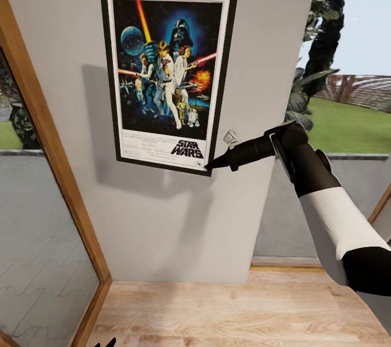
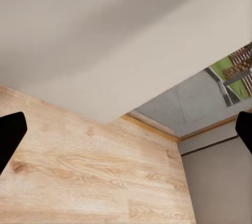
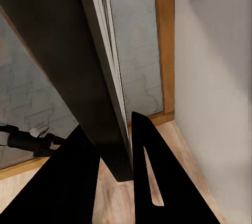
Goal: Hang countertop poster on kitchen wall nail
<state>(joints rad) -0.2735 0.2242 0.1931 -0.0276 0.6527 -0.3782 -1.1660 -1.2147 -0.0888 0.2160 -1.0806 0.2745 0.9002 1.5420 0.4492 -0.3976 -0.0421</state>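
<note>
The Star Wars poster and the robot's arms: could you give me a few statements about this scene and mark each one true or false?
1. The poster is up against the grey wall. True.
2. The right hand grips the poster at its top edge. False: it holds the lower right corner, with the frame edge between its fingers in the right wrist view.
3. The left hand is shut on the poster. False: its fingers stand wide apart and hold nothing, over the wooden floor.
4. The poster hangs tilted, not square. True.
5. A lawn shows outdoors on the right of the wall. True.
</note>
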